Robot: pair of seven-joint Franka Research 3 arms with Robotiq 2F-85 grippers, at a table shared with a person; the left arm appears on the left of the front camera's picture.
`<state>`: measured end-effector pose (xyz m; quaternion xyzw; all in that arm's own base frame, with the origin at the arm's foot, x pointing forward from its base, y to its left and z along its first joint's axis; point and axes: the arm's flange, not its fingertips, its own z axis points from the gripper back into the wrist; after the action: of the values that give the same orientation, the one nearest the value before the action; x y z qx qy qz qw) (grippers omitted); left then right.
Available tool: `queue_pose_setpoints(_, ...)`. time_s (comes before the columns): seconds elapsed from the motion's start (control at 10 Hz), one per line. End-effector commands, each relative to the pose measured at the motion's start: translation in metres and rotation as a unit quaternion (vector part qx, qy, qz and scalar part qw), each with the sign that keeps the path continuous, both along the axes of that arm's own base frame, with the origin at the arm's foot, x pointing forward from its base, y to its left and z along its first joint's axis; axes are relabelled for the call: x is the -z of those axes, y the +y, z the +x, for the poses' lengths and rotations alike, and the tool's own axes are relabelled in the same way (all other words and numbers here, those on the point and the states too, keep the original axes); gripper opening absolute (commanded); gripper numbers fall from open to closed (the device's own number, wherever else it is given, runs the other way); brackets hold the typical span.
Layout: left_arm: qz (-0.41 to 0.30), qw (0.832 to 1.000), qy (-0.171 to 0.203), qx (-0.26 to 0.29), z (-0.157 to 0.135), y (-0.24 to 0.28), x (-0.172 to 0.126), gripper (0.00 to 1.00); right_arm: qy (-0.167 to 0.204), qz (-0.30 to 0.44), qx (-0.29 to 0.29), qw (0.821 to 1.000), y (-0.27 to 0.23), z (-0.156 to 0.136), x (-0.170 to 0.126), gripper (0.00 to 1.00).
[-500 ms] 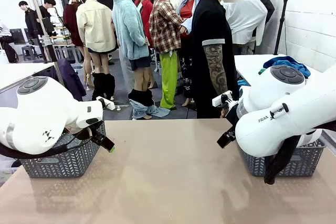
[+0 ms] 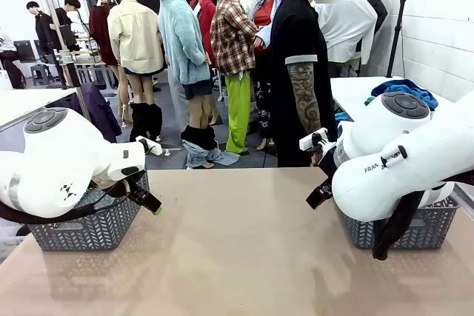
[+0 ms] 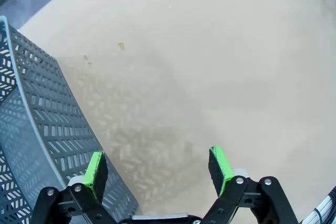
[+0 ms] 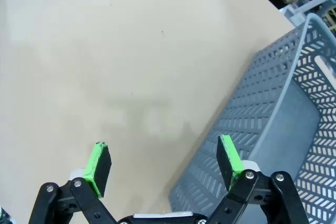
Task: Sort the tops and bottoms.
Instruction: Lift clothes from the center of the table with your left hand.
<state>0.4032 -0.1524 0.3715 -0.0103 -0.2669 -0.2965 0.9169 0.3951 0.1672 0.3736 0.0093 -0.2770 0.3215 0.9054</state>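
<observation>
A heap of bright blue cloth [image 2: 404,89] with a bit of sea-green at its left edge lies on a white table behind the right arm, off the work table; these look like the tops and bottoms. My left gripper [image 3: 156,157] hangs open over bare tabletop, beside the left grey basket [image 3: 47,119]. Its green-tipped fingers show at the basket's corner in the front view [image 2: 148,201]. My right gripper [image 4: 163,144] is open too, with nothing between its fingers, over the table's edge of the right grey basket [image 4: 273,108].
A grey mesh basket stands at each side of the tan table [image 2: 237,242]: left basket [image 2: 89,231], right basket [image 2: 422,231]. A person in a black T-shirt [image 2: 296,72] stands at the far edge, turned sideways.
</observation>
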Motion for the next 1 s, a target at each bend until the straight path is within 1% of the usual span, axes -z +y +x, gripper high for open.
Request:
queue_pose_setpoints(0.0, 0.000, 1.000, 0.000, -0.001, 0.000, 0.001, 0.000, 1.00, 0.000, 0.001, 0.001, 1.000, 0.000, 0.000, 0.000, 1.00)
queue_pose_setpoints(0.5, 0.000, 1.000, 0.000, 0.000, 0.000, 0.000, 0.000, 1.00, 0.000, 0.000, 0.000, 1.000, 0.000, 0.000, 0.000, 1.00)
queue_pose_setpoints(0.6, 0.009, 1.000, -0.024, 0.008, -0.004, -0.006, -0.012, 1.00, -0.022, -0.012, -0.007, 1.000, 0.001, -0.005, -0.011, 1.00)
queue_pose_setpoints(0.7, 0.004, 0.998, -0.054, 0.015, -0.011, -0.008, -0.029, 1.00, -0.049, -0.014, -0.008, 0.999, 0.001, -0.013, -0.025, 1.00)
queue_pose_setpoints(0.9, -0.008, 0.992, -0.121, 0.014, -0.026, -0.001, -0.072, 1.00, -0.117, -0.016, -0.011, 0.993, 0.000, -0.024, -0.060, 1.00)
